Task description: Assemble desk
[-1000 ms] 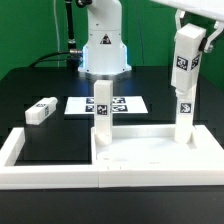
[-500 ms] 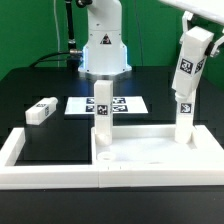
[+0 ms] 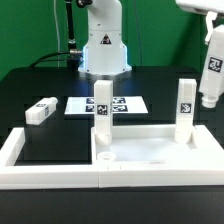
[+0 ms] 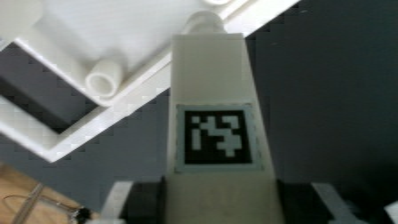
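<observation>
The white desk tabletop [image 3: 150,158] lies at the front, tray side up. Two white legs stand upright on it, one at its back left corner [image 3: 102,110] and one at its back right corner [image 3: 186,108]. A third leg [image 3: 41,110] lies loose on the black table at the exterior view's left. My gripper [image 3: 215,35] is shut on a fourth leg [image 3: 211,72] and holds it tilted in the air, to the right of the right standing leg and apart from it. In the wrist view the held leg [image 4: 217,120] fills the middle between my fingers [image 4: 125,200].
The marker board [image 3: 110,104] lies behind the tabletop. Low white bars [image 3: 15,150] fence the front left. The robot base [image 3: 103,50] stands at the back. The wrist view shows the tabletop [image 4: 80,115] below the held leg.
My gripper has carried the held leg from above the right standing leg to the exterior view's right. The other parts have not moved.
</observation>
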Motion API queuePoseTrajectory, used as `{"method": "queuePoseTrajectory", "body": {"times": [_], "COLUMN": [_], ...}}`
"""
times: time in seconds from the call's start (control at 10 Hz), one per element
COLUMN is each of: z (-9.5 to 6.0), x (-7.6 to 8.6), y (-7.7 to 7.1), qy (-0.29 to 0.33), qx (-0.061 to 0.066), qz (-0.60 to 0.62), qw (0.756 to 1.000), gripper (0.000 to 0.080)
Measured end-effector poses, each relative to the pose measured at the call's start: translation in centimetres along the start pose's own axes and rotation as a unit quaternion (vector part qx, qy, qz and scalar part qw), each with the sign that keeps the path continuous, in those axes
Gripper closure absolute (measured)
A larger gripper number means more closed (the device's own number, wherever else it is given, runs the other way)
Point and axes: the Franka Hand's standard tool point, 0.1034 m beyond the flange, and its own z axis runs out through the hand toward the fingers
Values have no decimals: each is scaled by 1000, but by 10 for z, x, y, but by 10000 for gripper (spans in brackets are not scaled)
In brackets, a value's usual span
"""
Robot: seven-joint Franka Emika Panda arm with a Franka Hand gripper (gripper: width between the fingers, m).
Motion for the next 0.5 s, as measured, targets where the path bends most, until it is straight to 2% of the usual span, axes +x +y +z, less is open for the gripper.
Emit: {"method": "queuePoseTrajectory", "body": {"times": [0.1,0.2,0.3,0.4,0.5], "z": [-3,-3,1,5,4], "x": [-9,-10,-10,-12,-14], "y": [-3,-1,3,12,8], "qy": [0,-1,-7,-26,-29], "qx": [23,31,30,8,15], "qz": [-2,-2,3,11,14], "qw": [1000,1000,1000,1000,999], "gripper": [511,511,511,511,511]}}
